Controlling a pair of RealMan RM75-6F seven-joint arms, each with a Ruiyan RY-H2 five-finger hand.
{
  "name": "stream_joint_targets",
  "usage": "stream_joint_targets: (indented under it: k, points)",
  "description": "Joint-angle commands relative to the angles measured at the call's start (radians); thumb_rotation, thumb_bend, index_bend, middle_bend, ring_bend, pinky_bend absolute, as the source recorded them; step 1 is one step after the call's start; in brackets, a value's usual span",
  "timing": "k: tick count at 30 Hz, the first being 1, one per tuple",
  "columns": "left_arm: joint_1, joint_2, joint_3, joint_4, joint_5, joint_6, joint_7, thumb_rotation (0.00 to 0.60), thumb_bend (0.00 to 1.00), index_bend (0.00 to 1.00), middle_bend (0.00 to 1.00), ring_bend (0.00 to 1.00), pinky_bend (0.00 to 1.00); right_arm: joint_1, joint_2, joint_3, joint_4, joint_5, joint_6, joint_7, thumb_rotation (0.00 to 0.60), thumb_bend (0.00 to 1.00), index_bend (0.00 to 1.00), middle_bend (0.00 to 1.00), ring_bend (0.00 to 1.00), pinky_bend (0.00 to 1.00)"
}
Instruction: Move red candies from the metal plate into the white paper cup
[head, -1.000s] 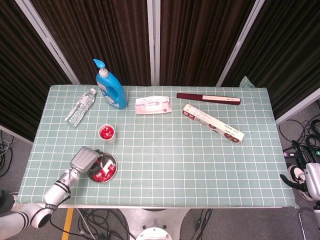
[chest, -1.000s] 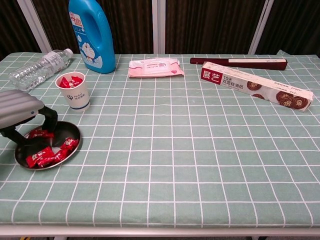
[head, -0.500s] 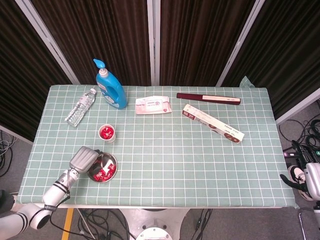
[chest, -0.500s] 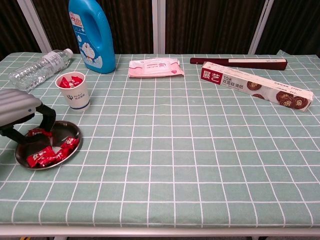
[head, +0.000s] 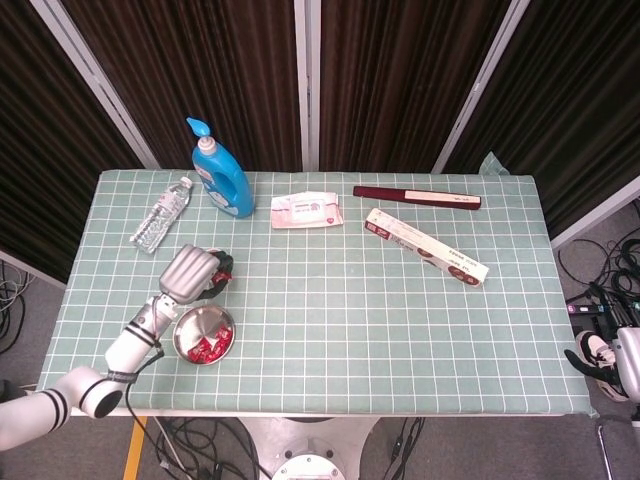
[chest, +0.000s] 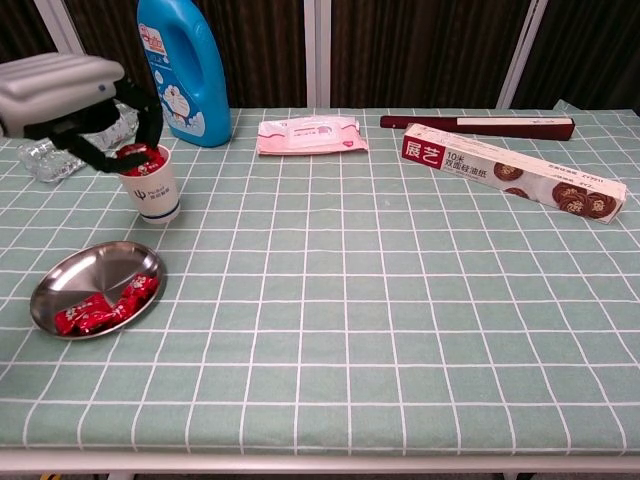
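Note:
My left hand (head: 190, 270) (chest: 62, 82) hovers over the white paper cup (chest: 150, 190), fingers pointing down into its mouth. A red candy (chest: 133, 153) sits between the fingertips at the rim, seemingly pinched. The cup holds more red candies; in the head view the hand covers most of it. The metal plate (head: 196, 316) (chest: 95, 268) lies just in front of the cup, with several red candies (head: 205, 348) (chest: 95, 308) on its near side. A grey part cut off at the right edge of the head view looks like my right hand (head: 622, 362), off the table, its fingers unclear.
Behind the cup are a blue detergent bottle (head: 222, 175) (chest: 185, 65) and a lying water bottle (head: 160, 215). To the right of the bottles lie a wipes pack (head: 306, 210), a dark red box (head: 415, 197) and a long white box (head: 425, 247).
My left hand pinched a candy in the plate, rose, and moved away from me to above the cup. The plate now lies uncovered.

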Motion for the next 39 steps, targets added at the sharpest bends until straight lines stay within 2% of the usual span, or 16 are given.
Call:
stream_joint_targets:
  k: [1,6,12,22,28,32,34,37,38,39]
  points:
    - [-0.058,-0.030,-0.041,0.057,-0.061,-0.072,0.066,0.600,0.43,0.61,0.67,0.92,1.00,0.000,-0.001,0.001,0.004,0.002,-0.001,0.003,0.600,0.10,0.00,0.16,0.12,0.47]
    - [-0.090,-0.063,-0.058,0.105,-0.141,-0.145,0.098,0.600,0.42,0.59,0.64,0.92,1.00,0.005,-0.004,0.004,0.013,0.007,-0.011,0.008,0.600,0.10,0.00,0.16,0.12,0.47]
    - [-0.094,-0.065,-0.038,0.130,-0.178,-0.163,0.181,0.600,0.41,0.55,0.59,0.91,1.00,0.005,-0.005,0.004,0.018,0.009,-0.013,0.013,0.600,0.10,0.00,0.16,0.12,0.47]
    - [-0.062,0.018,-0.022,0.005,-0.289,-0.164,0.321,0.600,0.37,0.44,0.48,0.89,1.00,0.004,-0.006,0.004,0.014,0.002,-0.008,0.011,0.600,0.10,0.00,0.16,0.12,0.47]
    - [0.000,0.067,-0.048,-0.096,-0.313,-0.018,0.324,0.600,0.35,0.36,0.44,0.86,1.00,0.000,-0.004,0.003,0.013,-0.001,0.000,0.015,0.600,0.10,0.00,0.16,0.12,0.47]
    - [0.072,0.119,-0.057,-0.156,-0.295,0.101,0.259,0.600,0.34,0.36,0.43,0.76,0.99,0.000,-0.004,0.003,0.017,-0.002,0.001,0.019,0.600,0.10,0.00,0.16,0.12,0.47]
    - [0.119,0.152,-0.049,-0.182,-0.286,0.157,0.230,0.600,0.32,0.36,0.43,0.67,0.88,0.001,-0.006,0.004,0.021,-0.006,0.004,0.021,0.600,0.10,0.00,0.16,0.12,0.45]
    - [0.191,0.196,-0.019,-0.208,-0.261,0.238,0.201,0.600,0.30,0.35,0.41,0.43,0.52,0.003,-0.010,0.007,0.029,-0.009,0.007,0.023,0.600,0.10,0.00,0.15,0.09,0.36]
    - [0.213,0.208,-0.007,-0.215,-0.251,0.261,0.193,0.600,0.30,0.35,0.39,0.37,0.44,0.004,-0.012,0.008,0.031,-0.010,0.008,0.022,0.600,0.10,0.00,0.15,0.07,0.30]
    - [0.245,0.222,0.008,-0.222,-0.237,0.295,0.180,0.600,0.29,0.35,0.38,0.34,0.40,0.005,-0.014,0.008,0.034,-0.011,0.008,0.021,0.600,0.10,0.00,0.15,0.06,0.28]
